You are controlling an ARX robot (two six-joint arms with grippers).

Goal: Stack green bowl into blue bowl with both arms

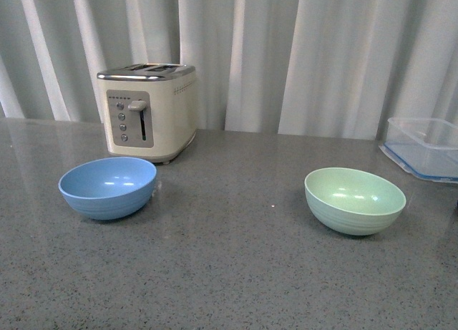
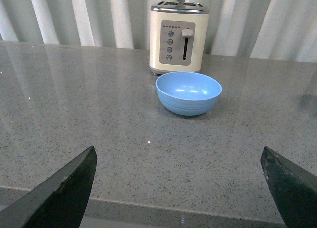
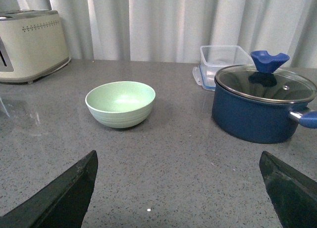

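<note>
On counter [image 1: 229,273]: blue bowl [image 1: 107,187] at L by toaster [image 1: 147,112], green bowl [image 1: 355,200] at R, well apart. L gripper [image 2: 178,151] & R gripper [image 3: 178,154]: jaws spread wide, empty.

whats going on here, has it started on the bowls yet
Nothing is being handled yet. The blue bowl sits empty on the grey countertop just in front of the toaster, and the green bowl sits empty, well apart, to its right. The left fingers are spread open facing the blue bowl, and the right fingers are spread open facing the green bowl. Neither touches anything.
</note>
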